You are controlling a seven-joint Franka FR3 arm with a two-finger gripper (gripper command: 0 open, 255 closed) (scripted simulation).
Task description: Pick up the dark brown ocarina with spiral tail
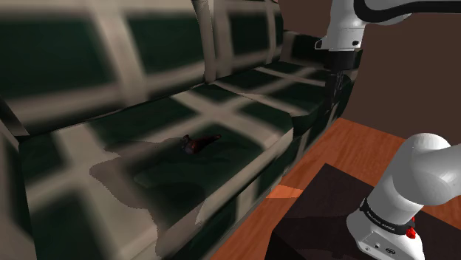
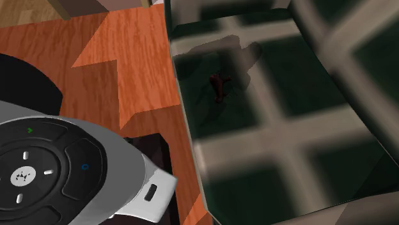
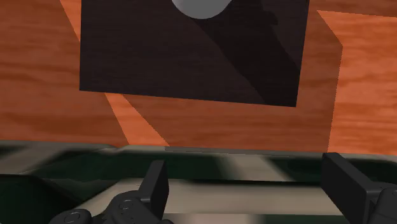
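Observation:
The dark brown ocarina [image 1: 198, 142] lies on the sofa seat, a small reddish-brown piece with a thin tail pointing toward the shoulder view's right. From above it appears as a small dark red shape [image 2: 219, 86] near the seat's front edge. My black gripper [image 1: 332, 96] hangs over the sofa's front edge, well off to the shoulder view's right of the ocarina and higher than it. Seen from the wrist, the gripper [image 3: 249, 184] is open, its fingers [image 3: 156, 181] wide apart with nothing between them, pointing down at the seat edge.
The sofa [image 1: 111, 89] is dark green with pale beige checks and has a tall backrest behind the seat. An orange wooden floor [image 3: 51, 76] lies in front of it. My dark stand [image 1: 325, 214] sits on that floor. My arm's pale base [image 2: 70, 166] fills the second exterior view's lower left.

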